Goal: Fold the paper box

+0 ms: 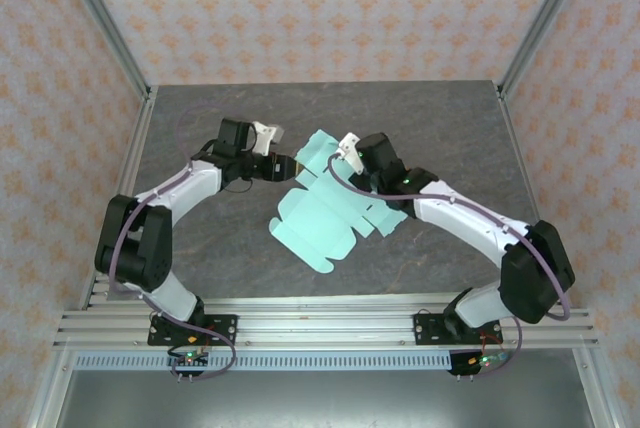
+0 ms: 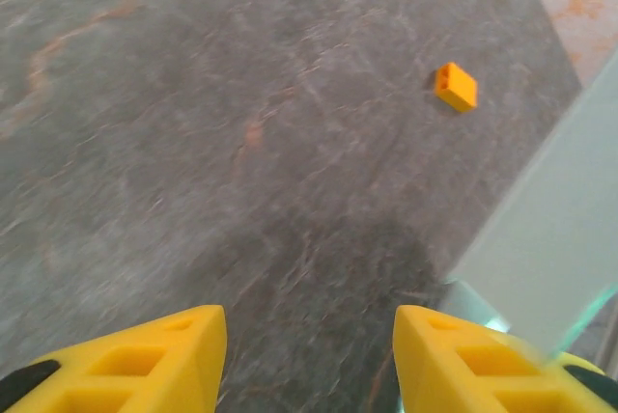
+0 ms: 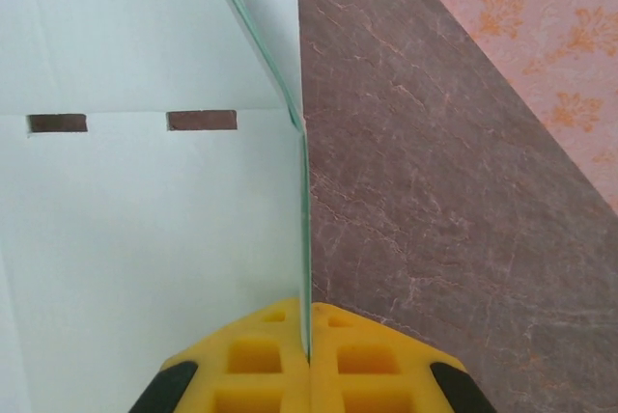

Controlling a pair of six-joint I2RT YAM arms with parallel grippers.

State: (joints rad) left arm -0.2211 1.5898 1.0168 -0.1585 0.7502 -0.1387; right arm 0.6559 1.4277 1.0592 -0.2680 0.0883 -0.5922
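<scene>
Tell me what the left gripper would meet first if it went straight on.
The left gripper would likely meet bare table first; a raised flap of the paper box stands just right of that line, depth unclear.

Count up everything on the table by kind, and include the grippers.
paper box, a mint card sheet: 1
orange block: 1
grippers: 2 (left gripper open, right gripper shut on an upright flap of the sheet)
Total: 4
</scene>
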